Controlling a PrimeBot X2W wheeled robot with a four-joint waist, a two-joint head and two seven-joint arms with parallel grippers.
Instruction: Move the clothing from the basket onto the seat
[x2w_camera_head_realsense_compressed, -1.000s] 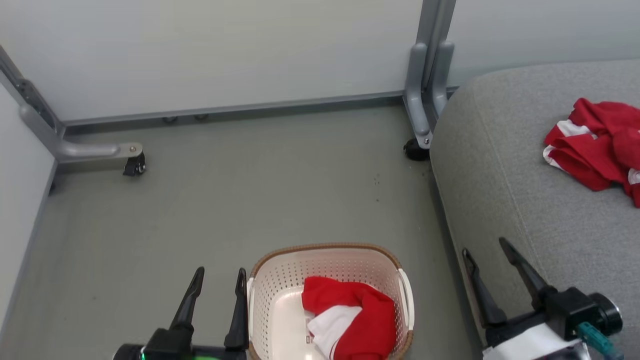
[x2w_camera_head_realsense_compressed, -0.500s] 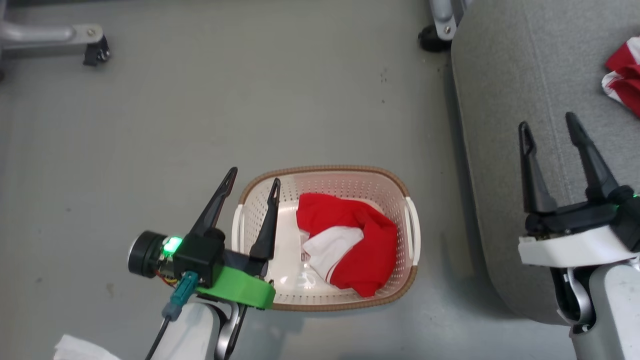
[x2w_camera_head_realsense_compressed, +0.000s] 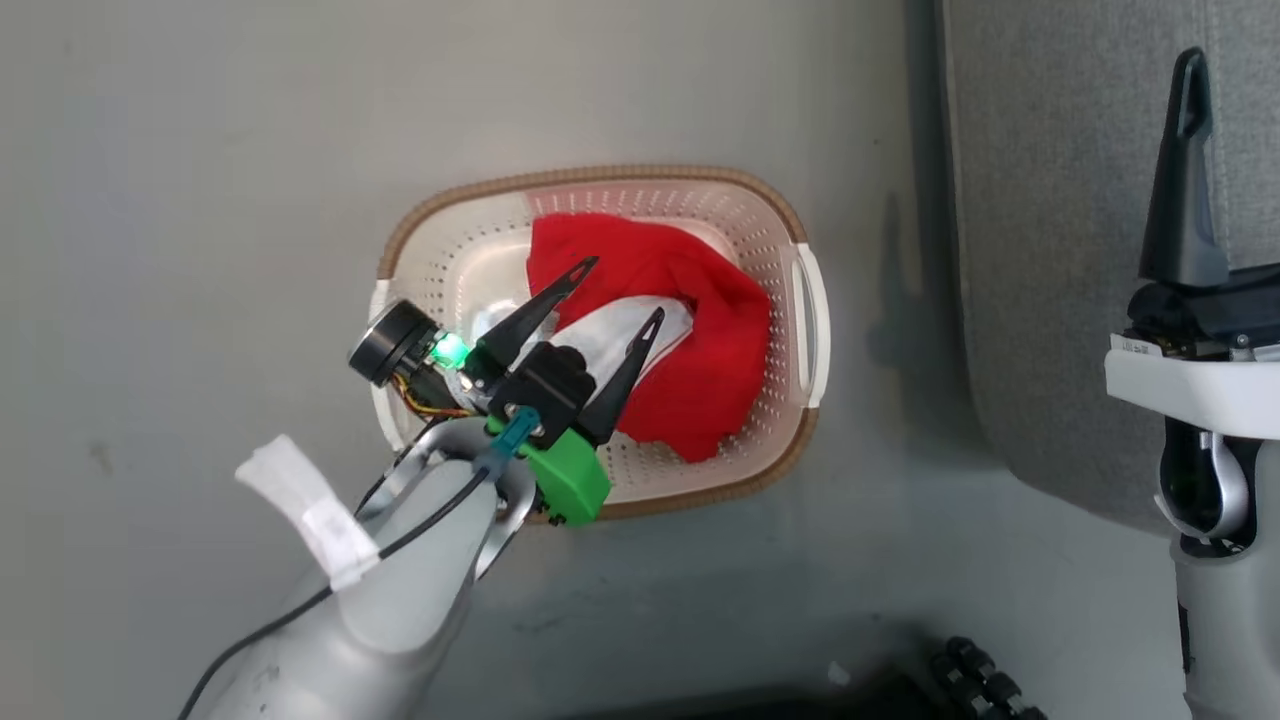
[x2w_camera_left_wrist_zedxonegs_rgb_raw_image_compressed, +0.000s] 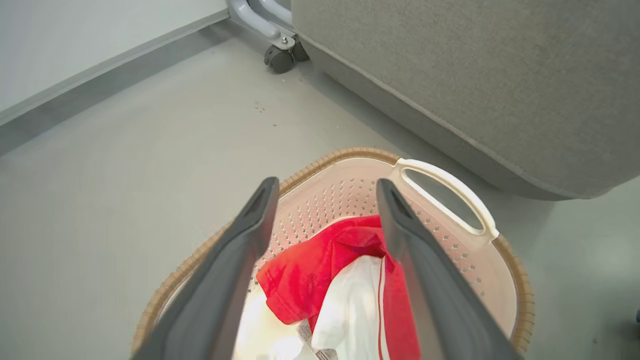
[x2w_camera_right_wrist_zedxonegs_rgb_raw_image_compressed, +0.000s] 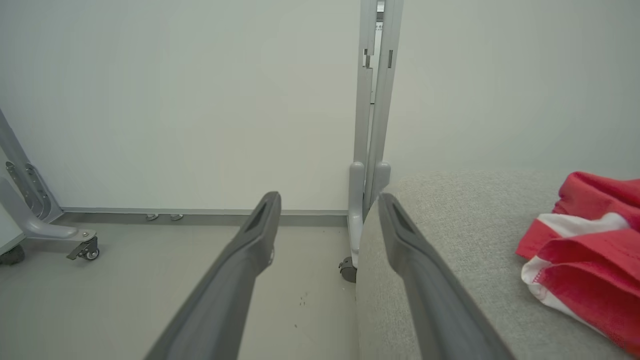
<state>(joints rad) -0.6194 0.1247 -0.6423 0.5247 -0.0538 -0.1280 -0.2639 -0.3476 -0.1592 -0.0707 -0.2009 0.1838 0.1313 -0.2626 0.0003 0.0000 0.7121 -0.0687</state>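
Red clothing lies in the basket beneath the left pincer, spread and empty, so the pick-up looks in hand: next it likely must drop, clench the cloth, then carry it to the seat at three o'clock.

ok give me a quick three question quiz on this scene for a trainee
1. The left gripper at the basket is: A open, B shut on cloth, C shut on a handle.
2. True or false: both red garments lie in the basket.
3. What does the right gripper hold?
Key: 1 A. 2 False: one red garment lies in the basket, the other garment on the seat. 3 Nothing; its fingers stand apart.
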